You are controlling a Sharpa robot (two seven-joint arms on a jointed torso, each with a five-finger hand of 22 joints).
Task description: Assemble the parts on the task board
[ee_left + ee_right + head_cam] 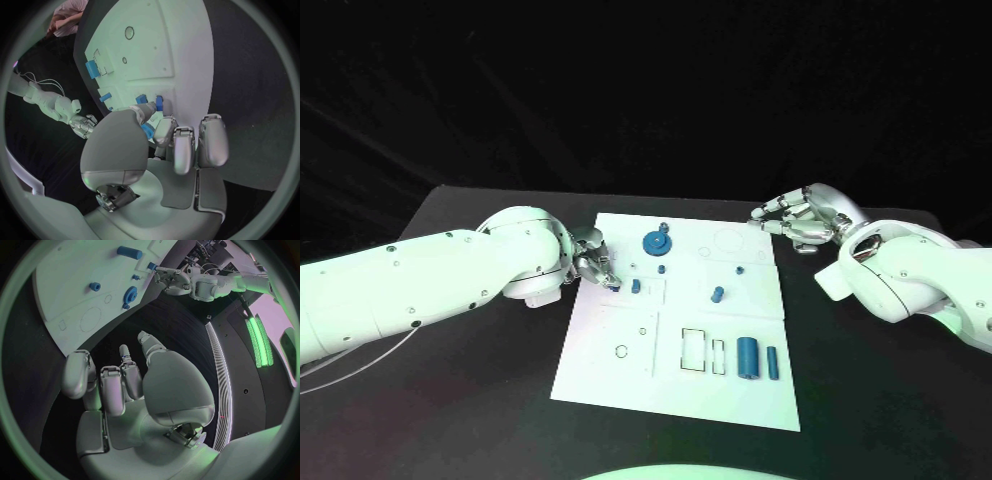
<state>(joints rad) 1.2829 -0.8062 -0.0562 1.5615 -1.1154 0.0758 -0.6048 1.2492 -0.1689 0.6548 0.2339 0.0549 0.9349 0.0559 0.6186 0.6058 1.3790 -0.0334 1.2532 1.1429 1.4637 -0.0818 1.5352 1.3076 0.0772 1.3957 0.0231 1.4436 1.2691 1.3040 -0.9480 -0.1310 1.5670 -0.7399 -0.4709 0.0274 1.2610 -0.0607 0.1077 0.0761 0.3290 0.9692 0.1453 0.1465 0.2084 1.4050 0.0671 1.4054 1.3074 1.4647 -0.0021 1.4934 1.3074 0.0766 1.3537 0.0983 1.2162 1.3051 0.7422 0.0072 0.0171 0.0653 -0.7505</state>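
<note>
Both hands flank your white task board [610,350]: left hand [593,262] fingers pinch a small blue part [159,103]; right hand [795,222] fingers curl, holding nothing

A black table [473,400] holds the things. A white task board [610,375] lies flat in the middle of it. Small blue parts sit on the board. The dark table top shows on both sides of the board.
</note>
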